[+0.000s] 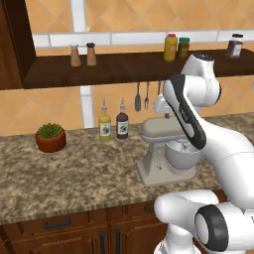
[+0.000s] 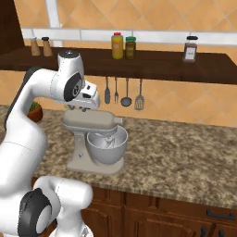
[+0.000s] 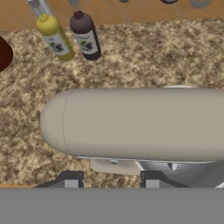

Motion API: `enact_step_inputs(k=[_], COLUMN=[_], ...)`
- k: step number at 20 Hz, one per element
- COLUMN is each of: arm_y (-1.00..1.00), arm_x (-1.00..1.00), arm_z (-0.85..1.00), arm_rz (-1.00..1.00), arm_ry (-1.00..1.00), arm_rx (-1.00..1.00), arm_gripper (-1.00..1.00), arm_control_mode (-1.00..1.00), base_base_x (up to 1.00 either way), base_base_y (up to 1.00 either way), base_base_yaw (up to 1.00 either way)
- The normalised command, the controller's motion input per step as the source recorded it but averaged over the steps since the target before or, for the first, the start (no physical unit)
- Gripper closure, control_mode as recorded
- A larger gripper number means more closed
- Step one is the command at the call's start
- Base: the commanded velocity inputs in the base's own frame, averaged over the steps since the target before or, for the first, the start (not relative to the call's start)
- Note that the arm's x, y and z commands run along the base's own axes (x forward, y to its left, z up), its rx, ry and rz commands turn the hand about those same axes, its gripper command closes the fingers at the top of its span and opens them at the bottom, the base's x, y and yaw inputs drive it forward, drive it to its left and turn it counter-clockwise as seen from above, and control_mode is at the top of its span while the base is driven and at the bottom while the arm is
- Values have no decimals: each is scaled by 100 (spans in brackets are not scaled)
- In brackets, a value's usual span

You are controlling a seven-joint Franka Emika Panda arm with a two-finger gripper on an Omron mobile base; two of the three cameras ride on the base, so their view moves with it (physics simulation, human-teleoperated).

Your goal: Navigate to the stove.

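**Two bottles, one mixer, no range in your frames**

You are parked facing a speckled granite bench (image 1: 74, 173), and the stove is not in any of your three views, so I cannot tell you where it lies from here. Your end effector (image 3: 111, 180) hangs just above the beige stand mixer (image 2: 95, 143), whose head spans the hand view beneath the fingertips (image 3: 71, 178); they stand apart with nothing between them. Beside the mixer, toward the wall, you have a yellow bottle (image 1: 104, 124) and a dark bottle (image 1: 122, 123) standing upright side by side. Farther left sits a potted plant (image 1: 50, 137). Utensils (image 2: 124, 91) hang under the dark wooden shelf (image 2: 162, 65), which carries a mustard-yellow jar (image 2: 117, 45), a green-lidded jar (image 2: 130, 47) and two shakers (image 1: 83, 54).
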Motion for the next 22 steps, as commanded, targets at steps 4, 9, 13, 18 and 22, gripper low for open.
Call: enact_step_inputs(k=[4,9,13,18,22], arm_y=[2,32,0,0,0], arm_x=[-34,-52,0,0,0], arm_z=[0,0,0,0,0], arm_rz=[2,12,0,0,0], arm_ry=[-1,-9,0,0,0], arm_rx=[0,-1,0,0,0], arm_gripper=[-100,-100,-100,-100,-100], arm_control_mode=[-100,-100,100,100,100], base_base_x=[0,0,-55,-28,-19], base_base_y=[0,0,58,73,61], base_base_yaw=[0,0,22,31,40])
